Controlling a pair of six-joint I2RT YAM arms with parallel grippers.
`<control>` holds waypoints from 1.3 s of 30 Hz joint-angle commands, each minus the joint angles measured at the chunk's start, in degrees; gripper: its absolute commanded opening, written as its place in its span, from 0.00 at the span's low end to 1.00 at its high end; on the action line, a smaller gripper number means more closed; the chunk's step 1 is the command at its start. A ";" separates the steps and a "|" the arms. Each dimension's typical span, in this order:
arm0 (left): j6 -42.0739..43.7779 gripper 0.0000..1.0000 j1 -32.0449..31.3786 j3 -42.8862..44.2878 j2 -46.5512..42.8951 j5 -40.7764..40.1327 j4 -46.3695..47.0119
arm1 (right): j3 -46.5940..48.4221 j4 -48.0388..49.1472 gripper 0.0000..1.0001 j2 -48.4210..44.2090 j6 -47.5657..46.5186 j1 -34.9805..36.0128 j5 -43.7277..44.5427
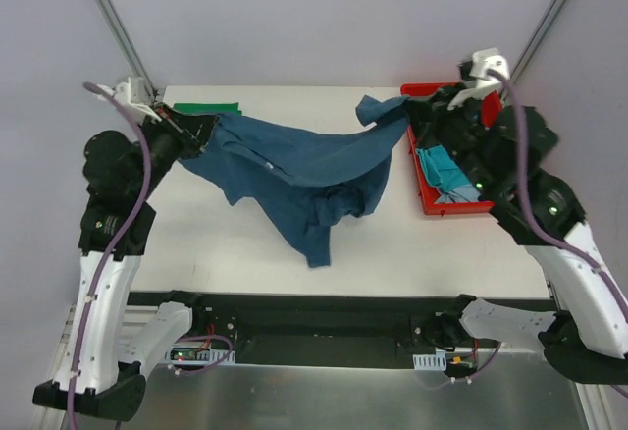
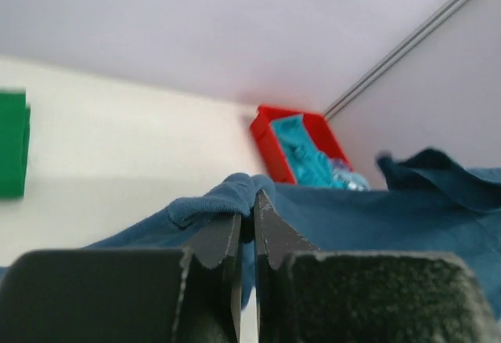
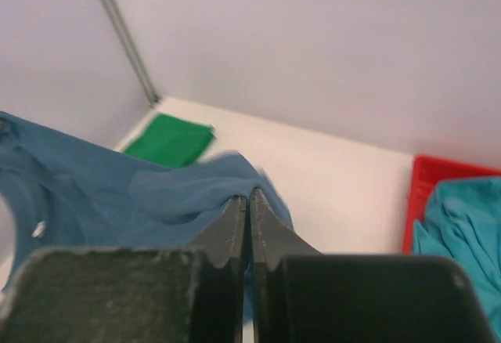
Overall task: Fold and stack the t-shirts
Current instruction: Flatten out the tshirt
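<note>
A dark navy-blue t-shirt [image 1: 304, 170] hangs stretched between both grippers above the white table [image 1: 235, 253], its lower part drooping toward the table's middle. My left gripper [image 1: 201, 134] is shut on its left edge, seen in the left wrist view [image 2: 250, 202] with cloth [image 2: 219, 202] pinched between the jaws. My right gripper [image 1: 412, 108] is shut on its right edge, seen in the right wrist view [image 3: 249, 200] with cloth [image 3: 188, 186]. A folded bright green t-shirt [image 1: 206, 109] lies at the table's back left. Teal and pale blue shirts [image 1: 444, 173] sit in the red bin [image 1: 428, 199].
The red bin stands at the table's right side under my right arm; it also shows in the left wrist view [image 2: 270, 135]. The green shirt shows in the right wrist view [image 3: 168, 141]. Grey walls with metal corner posts [image 1: 113, 18] surround the table.
</note>
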 commanded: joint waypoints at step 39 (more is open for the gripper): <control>10.97 0.00 0.21 76.97 48.84 1.97 -5.00 | 43.74 9.64 0.00 26.93 -0.83 -24.30 -16.45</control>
